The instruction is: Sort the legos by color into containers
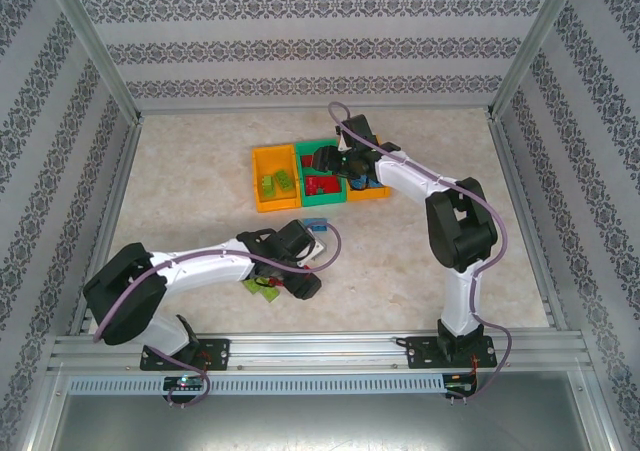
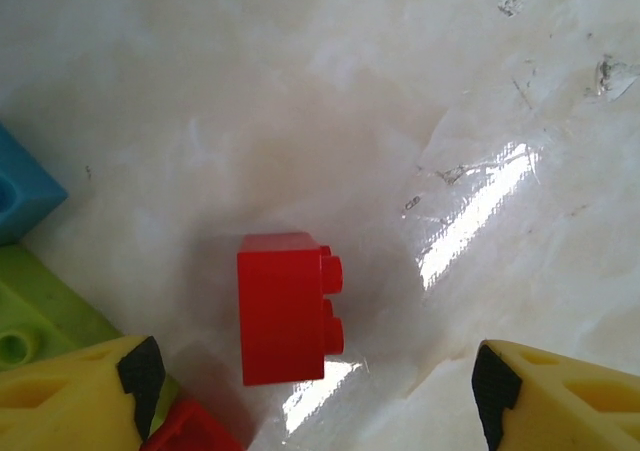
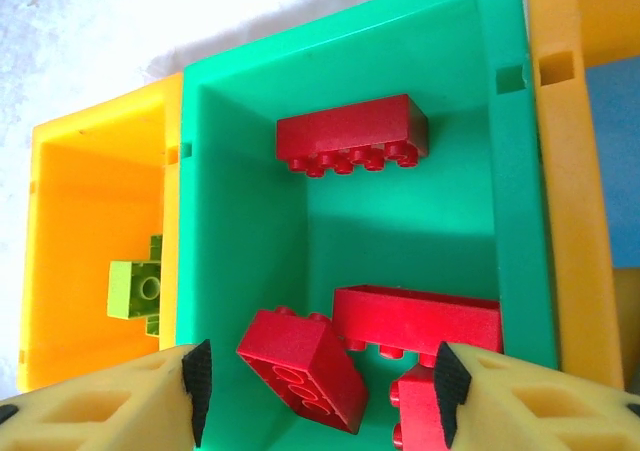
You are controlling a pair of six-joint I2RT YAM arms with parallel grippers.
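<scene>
Left arm: the left gripper was spread wide and pinched nothing. Its yellow fingers with black pads sat in the lower corners of the left wrist view.
Between them: a red brick lay on its side on the worktop, apart from both pads, with its studs pointing to the right of the frame.
Nearby: a blue brick sat at the left edge with a lime brick below it. The corner of a second red brick showed at the bottom edge.
Right arm: the right gripper hung spread above the green bin, gripping nothing.
Below it: a long red brick lay near the top of the bin, and more red ones crowded the bottom of the frame, one of them tilted.
Either side: the orange bin on the left held a lime piece. The orange bin on the right showed blue inside.
Step in hand: the left arm seemed lined up to pick up a red brick, while the right arm hung at the red drop point.
Next move: probably closing squarely on the brick. The right-hand pad would meet the studs, so the grip would need care before the lift toward the green bin.
Materials: the bricks were hard, glossy plastic, sharp-edged with round studs. The bins were thin-walled and rectangular, with slots at the rim. The worktop was a pale marbled sheet, shiny and slightly wrinkled.
</scene>
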